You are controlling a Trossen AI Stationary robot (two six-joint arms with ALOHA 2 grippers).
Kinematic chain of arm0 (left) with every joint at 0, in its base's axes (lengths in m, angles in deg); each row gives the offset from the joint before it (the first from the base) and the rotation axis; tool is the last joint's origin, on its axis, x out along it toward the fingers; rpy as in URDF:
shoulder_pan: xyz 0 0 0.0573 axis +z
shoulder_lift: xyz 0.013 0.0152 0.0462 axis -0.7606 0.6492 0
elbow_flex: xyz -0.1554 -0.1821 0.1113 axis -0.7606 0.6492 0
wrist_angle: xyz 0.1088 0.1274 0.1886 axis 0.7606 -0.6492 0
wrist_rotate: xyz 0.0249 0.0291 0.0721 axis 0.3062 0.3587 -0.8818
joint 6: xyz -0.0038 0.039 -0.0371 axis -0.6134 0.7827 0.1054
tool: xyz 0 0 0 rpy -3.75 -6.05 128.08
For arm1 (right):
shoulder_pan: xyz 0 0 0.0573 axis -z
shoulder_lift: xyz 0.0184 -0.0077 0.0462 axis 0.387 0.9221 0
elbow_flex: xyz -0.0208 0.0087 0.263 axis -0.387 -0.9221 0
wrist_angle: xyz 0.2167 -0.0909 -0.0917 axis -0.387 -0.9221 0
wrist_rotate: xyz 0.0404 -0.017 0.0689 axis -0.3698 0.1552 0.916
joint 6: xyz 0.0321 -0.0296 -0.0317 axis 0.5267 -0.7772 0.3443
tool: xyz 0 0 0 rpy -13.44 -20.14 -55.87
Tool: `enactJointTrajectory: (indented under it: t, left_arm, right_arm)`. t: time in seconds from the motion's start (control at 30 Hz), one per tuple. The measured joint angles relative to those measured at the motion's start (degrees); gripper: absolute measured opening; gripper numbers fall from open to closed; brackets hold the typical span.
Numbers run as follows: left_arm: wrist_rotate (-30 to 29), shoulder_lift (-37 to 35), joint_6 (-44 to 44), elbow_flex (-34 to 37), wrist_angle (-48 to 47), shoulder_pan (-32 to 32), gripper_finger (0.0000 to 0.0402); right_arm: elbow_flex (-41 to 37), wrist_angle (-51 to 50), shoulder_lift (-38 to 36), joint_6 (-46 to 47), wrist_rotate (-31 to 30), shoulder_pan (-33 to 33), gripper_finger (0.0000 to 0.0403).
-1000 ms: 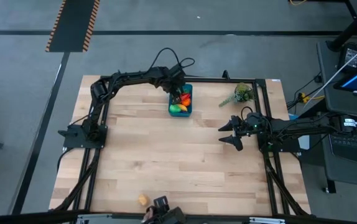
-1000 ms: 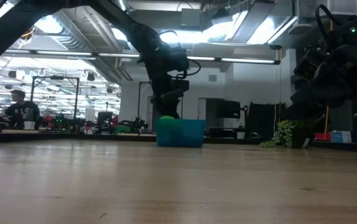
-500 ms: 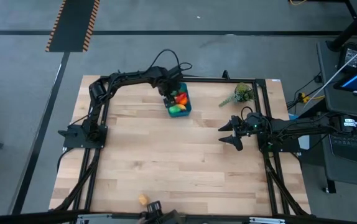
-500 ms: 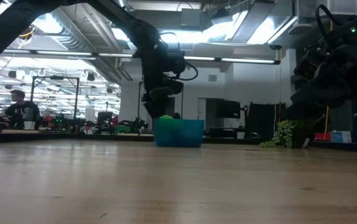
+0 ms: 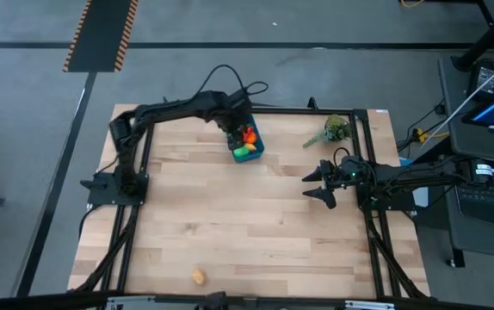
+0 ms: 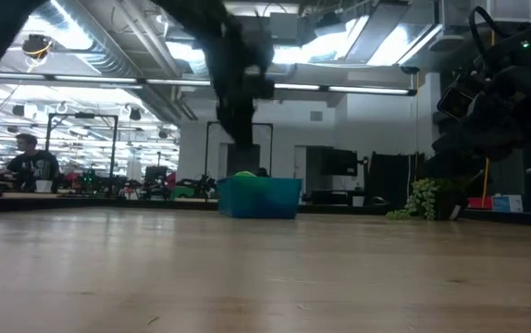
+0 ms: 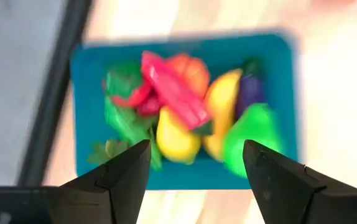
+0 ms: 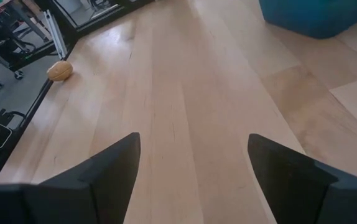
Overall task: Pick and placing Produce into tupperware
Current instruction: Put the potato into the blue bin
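Observation:
The teal tupperware (image 5: pixel 249 143) stands near the table's far edge, holding produce: a green piece (image 7: pixel 253 134), yellow pieces (image 7: pixel 175 134), a red pepper (image 7: pixel 169 90) and an orange (image 7: pixel 191 71). My left gripper (image 7: pixel 194 168) hangs open above the tub with nothing between its fingers; in the high view it is over the tub's far left corner (image 5: pixel 233 128). One small tan-orange piece (image 5: pixel 198 276) lies alone on the table near the front edge. My right gripper (image 5: pixel 320 183) waits open at the right side, low over the table.
A leafy green sprig (image 5: pixel 337 131) lies at the far right corner. Black frame rails (image 5: pixel 135 215) run along the table's left and right sides. Bare wood (image 5: pixel 247 224) lies between the tub and the lone piece. People and benches show in the room beyond (image 6: pixel 34 166).
My left gripper has risen out of the tub and drawn back toward the table's far left, still empty. The tub has turned slightly and shifted a little to the left.

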Motion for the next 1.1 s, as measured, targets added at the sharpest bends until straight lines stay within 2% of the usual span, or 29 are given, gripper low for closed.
enactJointTrajectory:
  t: [0.23,0.33,0.47,0.57,0.7,0.8,0.93,1.1]
  left_arm:
    - [0.0,-10.6,1.2,0.1,0.2,-5.0,0.0241]
    - [0.0,-16.4,1.1,2.4,0.5,-7.6,0.0238]
    - [-0.6,-25.1,-2.1,10.4,0.7,-11.6,0.0236]
    - [-4.0,-32.3,-7.1,18.4,1.0,-15.7,0.0237]
    - [-8.9,-42.4,-14.6,29.9,4.5,-22.8,0.0238]
    - [-10.4,-48.6,-19.9,36.3,6.3,-28.9,0.0234]
    - [-11.8,-53.2,-26.2,41.4,6.9,-36.8,0.0232]
    - [-12.0,-53.0,-31.3,43.3,7.1,-46.8,0.0232]
  right_arm:
    - [0.0,-0.2,0.0,1.2,0.1,0.0,0.0299]
    - [0.0,-0.3,0.0,1.3,0.1,0.0,0.0299]
    - [0.0,-0.2,0.0,1.3,0.1,0.0,0.0299]
    - [0.0,0.2,0.0,1.3,0.1,0.0,0.0299]
    - [0.0,1.1,0.0,1.3,0.1,0.0,0.0299]
    - [0.0,1.7,0.0,1.8,0.1,-0.1,0.0299]
    - [0.0,1.6,0.0,4.5,0.1,-0.1,0.0299]
    - [0.0,2.9,0.0,5.8,-0.1,-2.2,0.0299]
